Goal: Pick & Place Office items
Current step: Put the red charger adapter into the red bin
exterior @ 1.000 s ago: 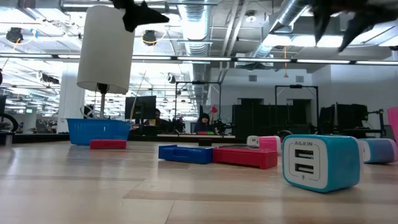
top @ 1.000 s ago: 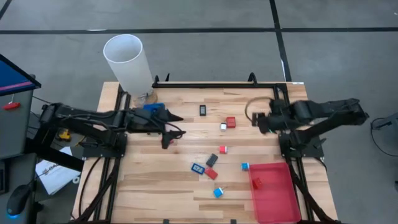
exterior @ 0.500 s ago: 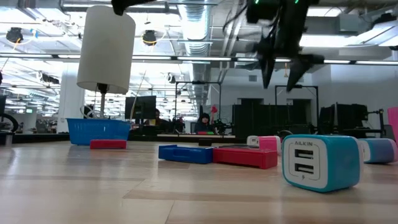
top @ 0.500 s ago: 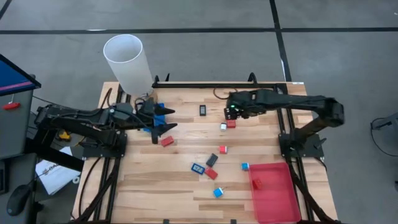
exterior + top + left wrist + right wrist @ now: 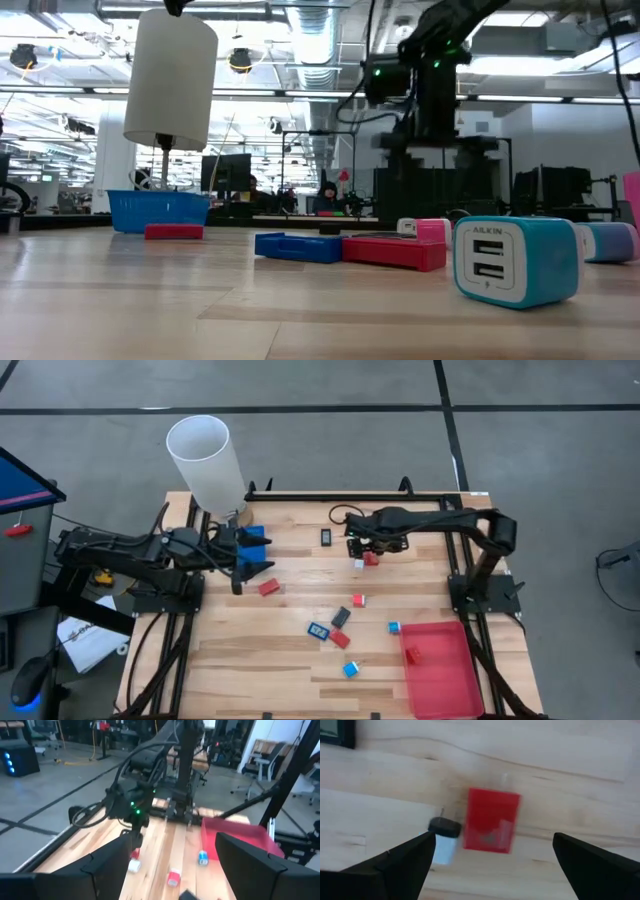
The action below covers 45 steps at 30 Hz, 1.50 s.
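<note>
Small office pieces lie flat on the wooden table (image 5: 300,660): a red block (image 5: 372,558) with a white piece (image 5: 358,564) beside it, a black one (image 5: 327,537), another red one (image 5: 268,588), and several more near the middle. My right gripper (image 5: 365,546) hangs open just above the red block (image 5: 491,820), a finger on either side and touching nothing; the black-capped white piece (image 5: 442,841) lies beside it. My left gripper (image 5: 243,567) is open next to the blue bin (image 5: 251,540).
A red tray (image 5: 447,678) at the near right corner holds one red piece (image 5: 412,654). A tall white cylinder (image 5: 205,460) stands at the far left corner behind the blue bin. A light blue charger (image 5: 515,262) lies nearest the low camera. Bare wood shows along the near left.
My right gripper has swung from over the table's right side toward the left and come down over the red block by the white piece. My left gripper has drawn back toward the left edge, uncovering the red piece that lies beside it.
</note>
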Tool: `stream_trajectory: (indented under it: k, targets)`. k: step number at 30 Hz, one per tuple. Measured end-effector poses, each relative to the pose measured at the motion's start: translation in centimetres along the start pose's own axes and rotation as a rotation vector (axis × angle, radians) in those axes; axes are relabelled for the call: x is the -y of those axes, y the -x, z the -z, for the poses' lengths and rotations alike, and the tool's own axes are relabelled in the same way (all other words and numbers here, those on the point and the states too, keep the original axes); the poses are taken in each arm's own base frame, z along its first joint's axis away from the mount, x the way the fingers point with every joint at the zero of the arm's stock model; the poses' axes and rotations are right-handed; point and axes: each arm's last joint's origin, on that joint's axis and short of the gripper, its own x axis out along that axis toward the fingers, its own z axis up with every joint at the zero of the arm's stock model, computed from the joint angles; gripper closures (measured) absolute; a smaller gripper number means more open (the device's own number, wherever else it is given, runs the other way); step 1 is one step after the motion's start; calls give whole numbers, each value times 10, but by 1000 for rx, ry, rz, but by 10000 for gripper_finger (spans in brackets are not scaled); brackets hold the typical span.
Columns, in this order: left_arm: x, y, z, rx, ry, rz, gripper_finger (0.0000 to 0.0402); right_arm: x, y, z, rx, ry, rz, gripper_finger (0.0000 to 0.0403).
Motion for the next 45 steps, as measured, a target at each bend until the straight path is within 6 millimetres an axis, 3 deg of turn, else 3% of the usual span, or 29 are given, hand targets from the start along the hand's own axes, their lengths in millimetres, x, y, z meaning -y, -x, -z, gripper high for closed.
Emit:
stream_trajectory:
  k: [7,24,32,40,45]
  targets:
    - [-2,8,-4,24,11,13,116,-9,-26,1,-36,-23,34,9]
    - [-3,13,-5,31,25,14,116,4,-48,8,-51,-68,53,10]
    - [-3,13,-5,31,41,12,116,8,-50,-1,-31,-114,59,13]
    - [-3,13,-5,32,41,6,117,16,-51,-13,-16,-165,74,47]
    - [-3,13,-5,33,41,6,117,17,-52,-15,-17,-171,77,105]
